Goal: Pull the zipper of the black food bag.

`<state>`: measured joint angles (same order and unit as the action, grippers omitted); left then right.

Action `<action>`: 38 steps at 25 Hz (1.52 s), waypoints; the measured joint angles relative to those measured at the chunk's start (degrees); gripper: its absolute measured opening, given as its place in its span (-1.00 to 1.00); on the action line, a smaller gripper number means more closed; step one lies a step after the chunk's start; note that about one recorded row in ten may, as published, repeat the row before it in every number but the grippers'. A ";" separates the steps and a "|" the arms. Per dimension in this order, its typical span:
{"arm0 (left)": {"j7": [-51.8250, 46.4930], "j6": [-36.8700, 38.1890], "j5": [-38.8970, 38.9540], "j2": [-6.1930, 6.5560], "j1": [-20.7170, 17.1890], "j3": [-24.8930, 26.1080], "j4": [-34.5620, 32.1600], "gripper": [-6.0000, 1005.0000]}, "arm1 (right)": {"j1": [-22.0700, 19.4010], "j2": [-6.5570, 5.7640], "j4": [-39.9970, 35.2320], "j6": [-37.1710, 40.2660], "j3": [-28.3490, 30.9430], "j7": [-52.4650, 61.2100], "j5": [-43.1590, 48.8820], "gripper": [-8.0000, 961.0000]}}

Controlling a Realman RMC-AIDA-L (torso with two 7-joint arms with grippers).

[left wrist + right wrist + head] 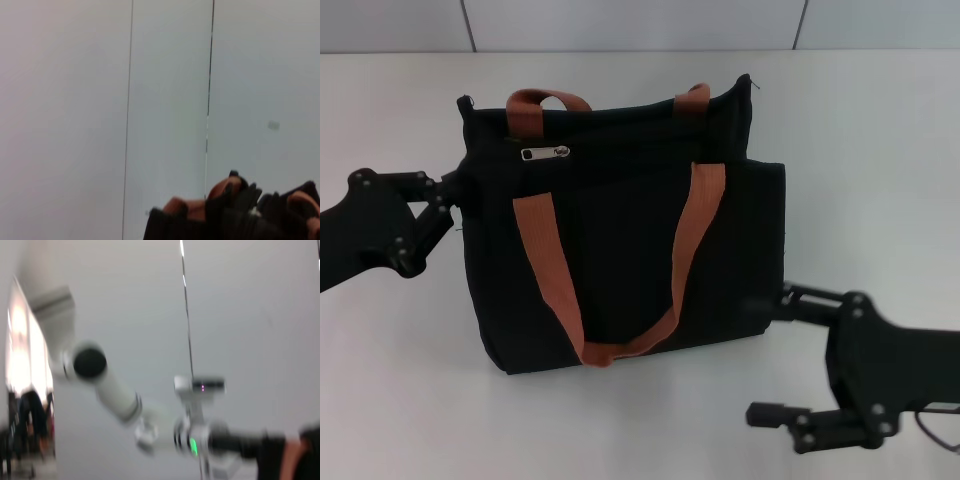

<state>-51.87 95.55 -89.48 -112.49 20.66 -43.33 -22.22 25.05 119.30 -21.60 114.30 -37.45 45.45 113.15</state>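
Note:
The black food bag (620,250) stands upright mid-table with two rust-orange handles (695,230). The silver zipper (545,153) lies flat near the bag's top left, on the front face. My left gripper (453,192) is closed on the bag's upper left side, well left of and below the zipper. My right gripper (770,355) is open at the lower right; its far finger (798,297) reaches the bag's lower right corner, its near finger (770,413) is clear of the bag. The left wrist view shows the bag's top (235,220).
The bag stands on a white table (410,380) with a tiled wall behind. The right wrist view shows a wall and a white arm-like device (115,390), blurred.

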 joint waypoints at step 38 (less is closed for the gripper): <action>24.02 8.47 0.24 -5.97 -1.72 9.23 1.22 -0.94 | 12.52 -0.40 -12.60 -6.45 -1.33 45.27 -13.07 0.71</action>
<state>-27.85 104.03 -89.23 -118.46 18.94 -34.11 -20.99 37.57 118.90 -34.20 107.85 -38.78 90.71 100.08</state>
